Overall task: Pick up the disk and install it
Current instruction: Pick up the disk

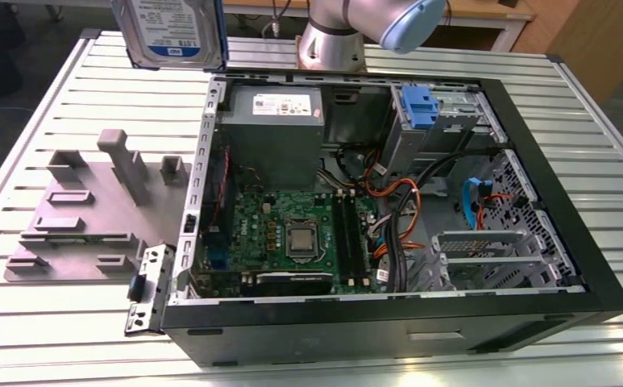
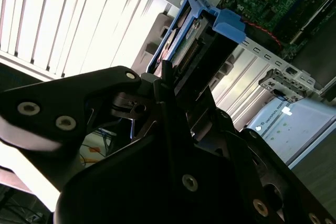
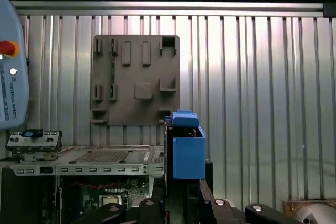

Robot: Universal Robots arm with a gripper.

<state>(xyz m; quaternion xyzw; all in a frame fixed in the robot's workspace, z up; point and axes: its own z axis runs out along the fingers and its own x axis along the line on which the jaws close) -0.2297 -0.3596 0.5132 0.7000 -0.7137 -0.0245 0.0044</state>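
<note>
The disk (image 1: 172,32), silver-grey with a white-and-blue label, hangs upright in the air above the table's far edge, beyond the open computer case (image 1: 569,242), toward the exterior view's left. In both wrist views its blue side rail (image 3: 188,150) (image 2: 231,22) sticks out from between the black fingers. My gripper (image 3: 184,190) is shut on the disk, gripping its flat sides. The metal body (image 2: 191,48) shows edge-on between the rails.
Inside the case lie a green motherboard (image 1: 289,234), a grey power-supply box (image 1: 273,121), cables, and a drive bay with a blue latch (image 1: 419,109). A grey fixture plate (image 1: 85,210) with upright pegs sits beside the case on the slatted table (image 1: 31,330). A metal bracket (image 1: 147,286) leans at the case corner.
</note>
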